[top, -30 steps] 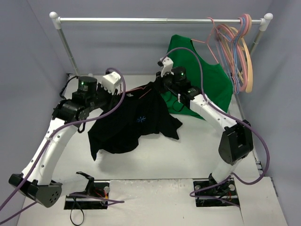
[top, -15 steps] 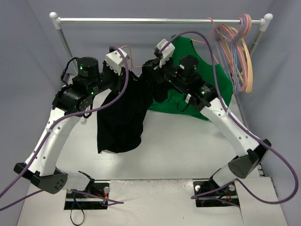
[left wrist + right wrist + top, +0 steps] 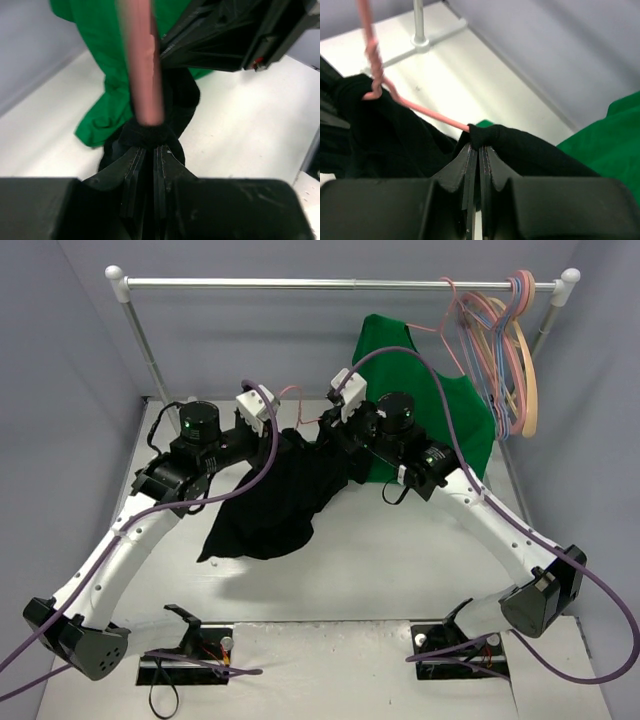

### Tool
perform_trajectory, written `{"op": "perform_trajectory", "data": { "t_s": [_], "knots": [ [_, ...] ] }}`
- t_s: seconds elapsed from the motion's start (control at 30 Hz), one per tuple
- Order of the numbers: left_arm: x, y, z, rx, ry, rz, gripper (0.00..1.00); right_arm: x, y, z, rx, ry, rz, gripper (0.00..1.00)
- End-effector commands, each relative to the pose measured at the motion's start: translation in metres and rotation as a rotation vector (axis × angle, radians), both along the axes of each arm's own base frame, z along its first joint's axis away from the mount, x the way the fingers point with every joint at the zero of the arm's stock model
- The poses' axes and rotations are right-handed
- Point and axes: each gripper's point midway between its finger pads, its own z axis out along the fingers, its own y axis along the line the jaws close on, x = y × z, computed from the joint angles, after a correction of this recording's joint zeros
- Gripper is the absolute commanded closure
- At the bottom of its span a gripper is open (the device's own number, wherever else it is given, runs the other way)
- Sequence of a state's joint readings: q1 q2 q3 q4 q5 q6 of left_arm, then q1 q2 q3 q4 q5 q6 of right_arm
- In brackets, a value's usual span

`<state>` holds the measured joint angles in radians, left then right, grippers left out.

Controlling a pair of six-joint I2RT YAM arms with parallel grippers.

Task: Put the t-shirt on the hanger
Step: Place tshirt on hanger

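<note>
The black t-shirt point(image 3: 285, 495) hangs bunched above the table between my two grippers. The pink wire hanger shows only in part: its hook point(image 3: 297, 393) rises between the wrists, and the rest runs inside the cloth. In the left wrist view the hanger wire point(image 3: 145, 65) enters a fold of the t-shirt point(image 3: 147, 134), and my left gripper point(image 3: 152, 147) is shut on that fold. In the right wrist view the hanger point(image 3: 420, 107) slants into the t-shirt point(image 3: 520, 145), where my right gripper point(image 3: 480, 147) is shut on the cloth. From above, the left gripper point(image 3: 280, 440) and right gripper point(image 3: 330, 435) stand close together.
A green t-shirt point(image 3: 435, 410) is draped at the back right, just behind the right arm. The clothes rail point(image 3: 340, 283) spans the back, with several spare hangers point(image 3: 505, 350) bunched at its right end. Its left post point(image 3: 145, 350) stands behind the left arm.
Both grippers lifted the t-shirt off the table toward the rail, then came down and forward a little. The cloth now hangs bunched lower between them.
</note>
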<state>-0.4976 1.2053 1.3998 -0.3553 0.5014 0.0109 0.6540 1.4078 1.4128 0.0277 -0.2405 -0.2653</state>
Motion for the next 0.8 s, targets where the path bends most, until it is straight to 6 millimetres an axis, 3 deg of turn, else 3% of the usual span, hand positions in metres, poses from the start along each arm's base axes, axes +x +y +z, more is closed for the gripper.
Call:
{"op": "perform_trajectory", "data": {
  "t_s": [0.0, 0.03, 0.23, 0.5, 0.77],
  "knots": [
    [-0.020, -0.012, 0.064, -0.181, -0.194, -0.103, 1.00, 0.001, -0.008, 0.042, 0.071, -0.120, -0.023, 0.98],
    [-0.023, -0.013, 0.051, -0.183, -0.167, -0.110, 1.00, 0.001, -0.007, 0.039, 0.067, -0.111, -0.018, 0.98],
    [-0.027, -0.012, 0.032, -0.244, -0.163, -0.106, 1.00, -0.007, -0.002, 0.023, 0.045, -0.044, 0.028, 0.91],
    [-0.016, -0.003, 0.005, -0.248, -0.118, -0.055, 1.00, -0.006, -0.012, 0.011, 0.003, 0.029, 0.047, 0.71],
    [-0.006, 0.013, 0.001, -0.279, -0.099, -0.016, 1.00, -0.007, -0.030, 0.053, 0.051, 0.009, 0.140, 0.46]
  ]
}}
